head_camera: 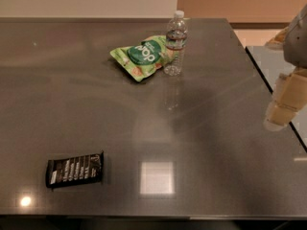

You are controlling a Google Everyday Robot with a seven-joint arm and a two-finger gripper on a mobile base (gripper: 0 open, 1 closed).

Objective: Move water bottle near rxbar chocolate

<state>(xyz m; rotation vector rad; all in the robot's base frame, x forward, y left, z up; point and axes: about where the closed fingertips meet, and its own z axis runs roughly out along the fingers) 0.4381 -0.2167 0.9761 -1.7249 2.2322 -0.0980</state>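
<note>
1. The small clear ribbed plastic water bottle with a white cap and dark label band [174, 44] stands upright near the far edge of the glossy dark grey table [216, 157]. It is just beside, and seemingly touching, the right end of a crumpled green snack pouch [141, 56].
2. The flat black rectangular rxbar chocolate wrapper with white lettering [74, 169] lies near the front left of the table, well apart from the bottle.
3. The robot's pale two-finger gripper [280, 111] hangs at the right edge of the view, above the table's right side and well apart from every object. It holds nothing, and its jaws are fully open.
4. The step in hand appears to be the reach toward the bottle, with no part of the move done yet.
5. A good approach probably comes from the bottle's right or front, away from the pouch, so the pouch is not snagged or dragged.
6. Gripping the ribbed body low, below the label band, likely keeps the light bottle from tipping or slipping.
7. Thin plastic may buckle, so a gentle close seems wise.
8. A clean lift before travelling avoids sliding across the slick surface, and 1 upright placement just beside the wrapper, not on it, would finish the task.
</note>
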